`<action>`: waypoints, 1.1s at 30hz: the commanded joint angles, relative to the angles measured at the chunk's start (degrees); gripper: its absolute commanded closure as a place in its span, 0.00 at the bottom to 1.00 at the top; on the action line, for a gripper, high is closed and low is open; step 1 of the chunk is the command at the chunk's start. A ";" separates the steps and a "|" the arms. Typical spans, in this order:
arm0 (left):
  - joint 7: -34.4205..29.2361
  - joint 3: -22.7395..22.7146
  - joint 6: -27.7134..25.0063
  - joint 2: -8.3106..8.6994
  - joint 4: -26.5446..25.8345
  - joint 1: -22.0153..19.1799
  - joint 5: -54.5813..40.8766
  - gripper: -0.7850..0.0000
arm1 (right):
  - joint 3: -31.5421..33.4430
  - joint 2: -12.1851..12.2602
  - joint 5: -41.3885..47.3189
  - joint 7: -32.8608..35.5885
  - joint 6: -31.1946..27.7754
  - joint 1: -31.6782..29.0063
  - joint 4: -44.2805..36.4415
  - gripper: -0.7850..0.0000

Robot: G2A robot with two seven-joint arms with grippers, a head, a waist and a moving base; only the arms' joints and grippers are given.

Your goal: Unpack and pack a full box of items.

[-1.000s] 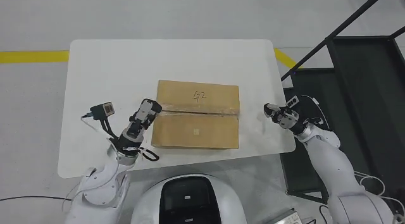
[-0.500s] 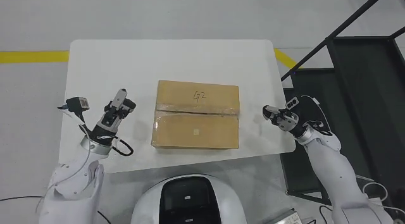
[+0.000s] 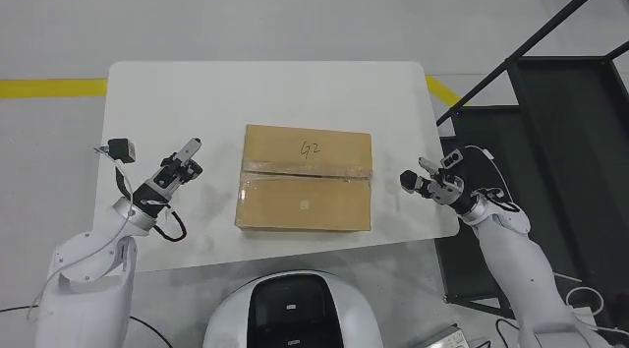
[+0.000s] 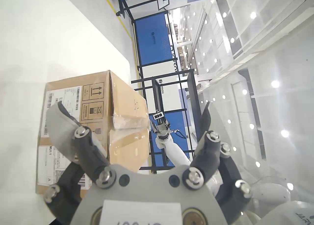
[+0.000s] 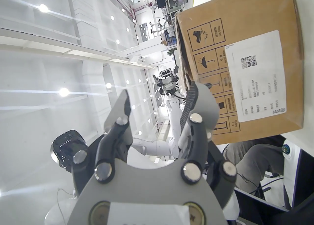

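A closed brown cardboard box (image 3: 305,179) lies in the middle of the white table (image 3: 295,92), with clear tape along its top seam. In the left wrist view the tape (image 4: 127,121) looks crumpled at the box's (image 4: 98,113) end. My left gripper (image 3: 189,156) hovers open a short way off the box's left end, holding nothing (image 4: 132,115). My right gripper (image 3: 411,181) stands open just off the right end, near the table's corner, also holding nothing (image 5: 159,101). That end of the box (image 5: 245,64) carries a white label.
A dark metal frame and steps (image 3: 550,102) stand close to the table's right edge. A yellow floor line (image 3: 49,87) runs at the left. Bare table top lies behind the box and on both sides of it.
My left gripper has drawn back to the left, away from the box's left end. My right gripper has shifted slightly toward the box's right end.
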 commanded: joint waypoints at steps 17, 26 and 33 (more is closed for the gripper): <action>-3.87 -4.29 -3.61 1.67 4.61 -1.01 -2.37 0.00 | -6.31 -0.03 -14.26 -4.62 2.30 -3.81 -31.57 0.00; -6.04 -6.39 -2.99 2.32 4.83 -0.67 -8.65 0.00 | -18.25 -2.01 -21.11 -12.79 2.29 2.21 -34.34 0.00; -6.51 -6.53 -2.02 2.51 4.67 -0.68 -9.64 0.00 | -18.25 -2.01 -21.11 -12.79 2.29 2.21 -34.34 0.00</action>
